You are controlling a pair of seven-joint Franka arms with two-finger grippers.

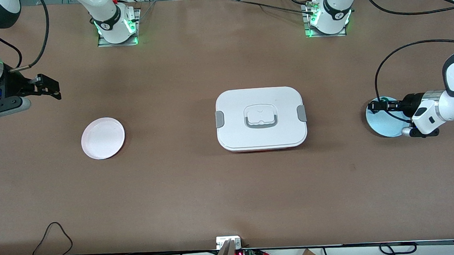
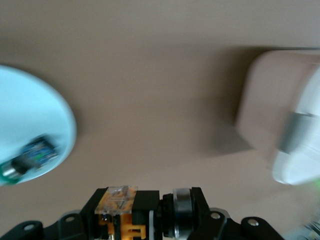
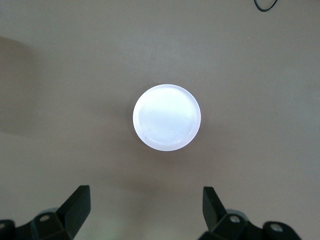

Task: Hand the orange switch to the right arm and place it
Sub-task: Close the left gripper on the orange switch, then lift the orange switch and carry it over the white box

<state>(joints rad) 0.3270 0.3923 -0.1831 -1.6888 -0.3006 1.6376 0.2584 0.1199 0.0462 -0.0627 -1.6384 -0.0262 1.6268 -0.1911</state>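
Note:
My left gripper [image 1: 376, 106] hangs over the edge of a light blue plate [image 1: 384, 123] at the left arm's end of the table. In the left wrist view the left gripper [image 2: 145, 212] is shut on the orange switch [image 2: 119, 201], a black stubby part with orange markings, held well above the table. My right gripper [image 1: 53, 89] is up in the air at the right arm's end of the table. In the right wrist view the right gripper [image 3: 145, 195] is open and empty above a white plate [image 3: 167, 117].
A white lidded box [image 1: 260, 118] with grey clasps lies mid-table, between the white plate [image 1: 103, 138] and the blue plate. A small part with a blue body [image 2: 30, 155] lies on the blue plate [image 2: 35, 110].

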